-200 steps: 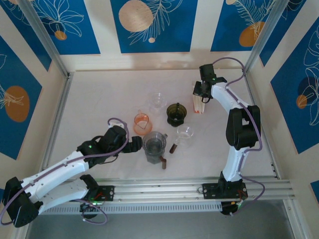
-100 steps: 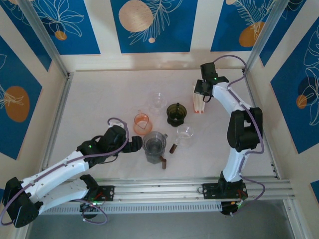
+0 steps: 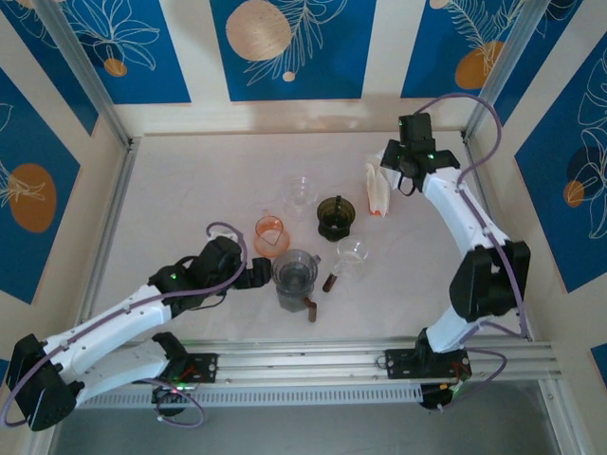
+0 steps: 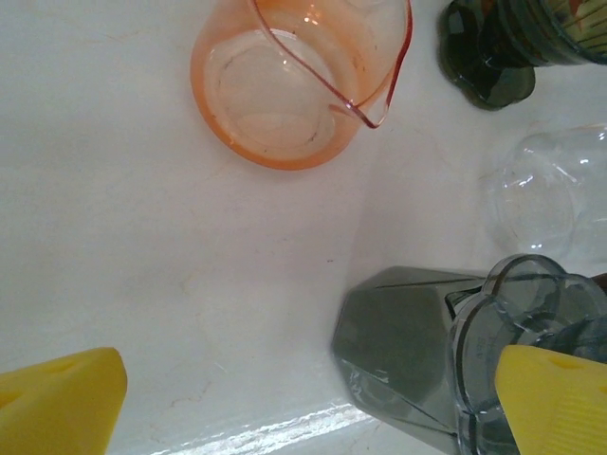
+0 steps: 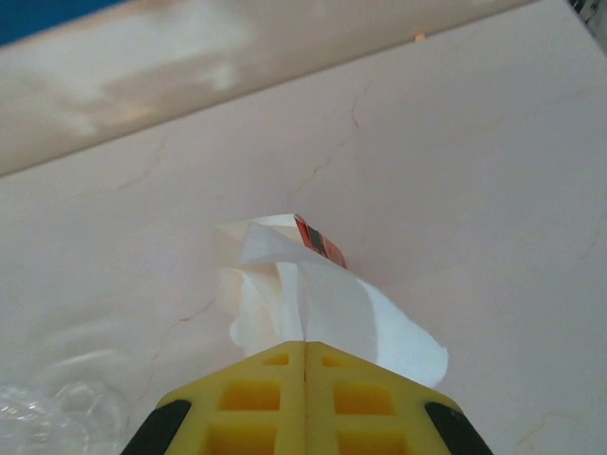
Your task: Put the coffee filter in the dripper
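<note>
Pinching white coffee filter [image 5: 322, 303] in right gripper [image 5: 304, 343], jaws clamped on it, toward far right corner of table [image 3: 190, 190]. Holding left gripper [image 4: 305, 403] jaws wide apart just beside grey dripper [image 4: 408, 351], toward near edge.

Thin creased white paper filter [image 5: 318, 308]; glossy translucent orange plastic cup [image 4: 285, 95]; smoky clear plastic dripper [image 4: 408, 360]; smooth glossy table [image 4: 142, 284]

readable text: none | labels, brands: none legible | numbers, signs: none legible
</note>
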